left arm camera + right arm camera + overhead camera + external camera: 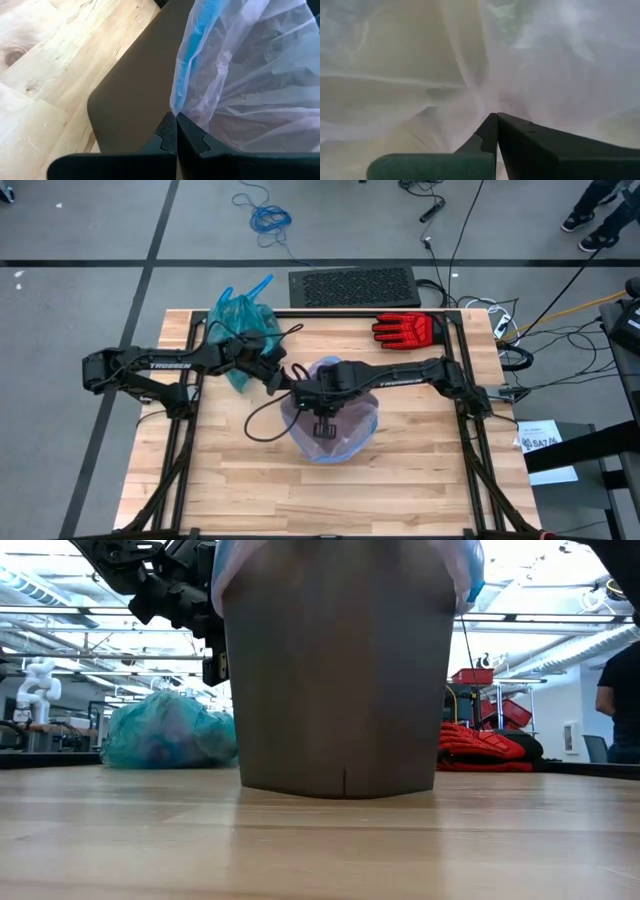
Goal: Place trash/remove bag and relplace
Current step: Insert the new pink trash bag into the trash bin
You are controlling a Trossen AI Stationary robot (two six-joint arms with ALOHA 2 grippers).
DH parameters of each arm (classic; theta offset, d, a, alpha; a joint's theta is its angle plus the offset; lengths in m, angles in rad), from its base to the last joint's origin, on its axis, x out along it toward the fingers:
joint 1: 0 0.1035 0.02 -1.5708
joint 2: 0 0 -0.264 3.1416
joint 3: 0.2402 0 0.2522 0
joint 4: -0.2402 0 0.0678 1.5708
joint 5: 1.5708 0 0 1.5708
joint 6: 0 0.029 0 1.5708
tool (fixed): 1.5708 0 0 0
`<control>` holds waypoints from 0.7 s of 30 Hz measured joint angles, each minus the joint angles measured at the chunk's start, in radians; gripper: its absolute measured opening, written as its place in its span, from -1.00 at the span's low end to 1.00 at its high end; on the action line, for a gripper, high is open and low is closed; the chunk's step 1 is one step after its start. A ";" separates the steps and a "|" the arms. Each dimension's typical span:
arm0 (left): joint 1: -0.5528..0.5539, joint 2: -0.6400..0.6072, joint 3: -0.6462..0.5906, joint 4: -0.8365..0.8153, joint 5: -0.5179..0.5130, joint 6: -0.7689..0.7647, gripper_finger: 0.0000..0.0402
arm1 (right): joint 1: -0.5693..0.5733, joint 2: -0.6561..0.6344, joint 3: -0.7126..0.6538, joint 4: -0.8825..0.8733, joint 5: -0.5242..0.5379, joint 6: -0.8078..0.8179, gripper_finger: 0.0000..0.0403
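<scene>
My left tool (176,131) is clenched on the pink liner (240,85) at the bin's (340,690) rim; my right tool (497,131), clenched, sits inside the bin against that liner. The teal bag (243,330) lies behind the bin.

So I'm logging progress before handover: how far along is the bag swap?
Done: the full teal bag sits tied on the table, out of the bin. In hand: the pink liner is draped in the bin; the left gripper is shut on its edge at the rim, the right gripper shut inside. Left: seating the liner evenly around the rim.
</scene>
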 joint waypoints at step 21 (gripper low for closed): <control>0.000 0.000 0.000 -0.001 -0.001 0.000 -1.00 | 0.004 0.048 -0.110 0.051 -0.038 -0.050 -1.00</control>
